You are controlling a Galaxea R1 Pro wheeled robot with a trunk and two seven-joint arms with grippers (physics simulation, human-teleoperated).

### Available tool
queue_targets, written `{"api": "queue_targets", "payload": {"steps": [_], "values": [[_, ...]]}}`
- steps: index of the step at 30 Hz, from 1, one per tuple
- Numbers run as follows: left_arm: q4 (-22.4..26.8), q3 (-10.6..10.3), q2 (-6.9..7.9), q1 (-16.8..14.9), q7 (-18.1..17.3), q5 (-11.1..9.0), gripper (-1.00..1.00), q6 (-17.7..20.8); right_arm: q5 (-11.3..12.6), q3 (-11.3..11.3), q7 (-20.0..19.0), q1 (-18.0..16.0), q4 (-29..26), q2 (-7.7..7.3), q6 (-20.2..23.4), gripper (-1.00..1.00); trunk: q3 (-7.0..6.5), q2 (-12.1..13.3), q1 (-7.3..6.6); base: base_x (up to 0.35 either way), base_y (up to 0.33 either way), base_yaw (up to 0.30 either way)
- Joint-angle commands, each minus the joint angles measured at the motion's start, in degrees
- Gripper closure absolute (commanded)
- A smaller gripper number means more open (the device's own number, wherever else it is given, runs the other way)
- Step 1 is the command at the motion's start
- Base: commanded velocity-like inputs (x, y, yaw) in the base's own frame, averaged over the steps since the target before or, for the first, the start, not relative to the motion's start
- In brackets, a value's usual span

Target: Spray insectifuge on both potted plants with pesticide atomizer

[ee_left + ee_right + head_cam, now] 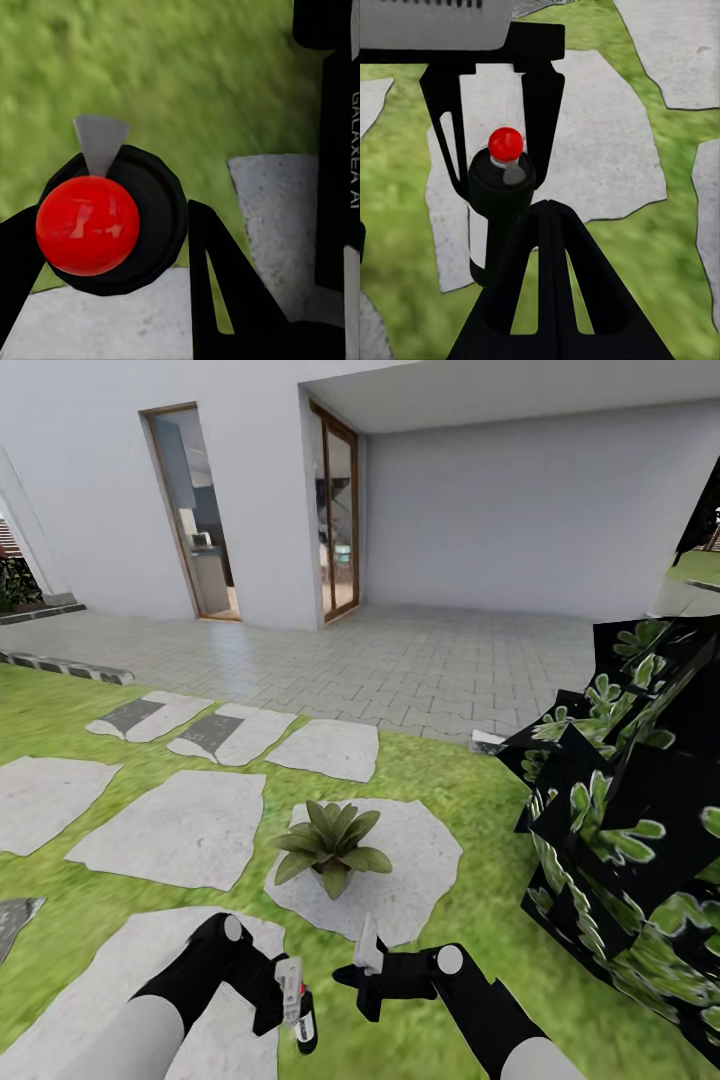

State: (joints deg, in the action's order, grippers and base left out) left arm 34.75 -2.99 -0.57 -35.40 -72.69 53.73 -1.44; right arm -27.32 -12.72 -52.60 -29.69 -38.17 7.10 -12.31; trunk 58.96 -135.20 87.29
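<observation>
Clearly, the left gripper (283, 992) was clamped on the pesticide atomizer (303, 1015) before a potted plant (331, 844), while the right gripper (362, 963) seemed closed.

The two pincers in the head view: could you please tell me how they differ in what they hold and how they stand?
The left pincer is shut on the black pesticide atomizer with the red round cap; the right pincer holds nothing. The left one sits over a grey stone slab's edge, the right one over green lawn. Both are black, held low before the small potted plant with pointed green leaves.
</observation>
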Motion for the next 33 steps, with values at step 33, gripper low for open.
{"api": "queue_targets", "payload": {"steps": [33], "values": [[3.0, -0.7, -3.45, 0.1, -0.4, 3.0, 1.00, 0.2, -0.6, 0.1, 0.0, 0.0, -0.1, 0.02, -0.3, 1.00, 0.05, 0.0, -0.01, 0.000, 0.000, 0.000]]}}
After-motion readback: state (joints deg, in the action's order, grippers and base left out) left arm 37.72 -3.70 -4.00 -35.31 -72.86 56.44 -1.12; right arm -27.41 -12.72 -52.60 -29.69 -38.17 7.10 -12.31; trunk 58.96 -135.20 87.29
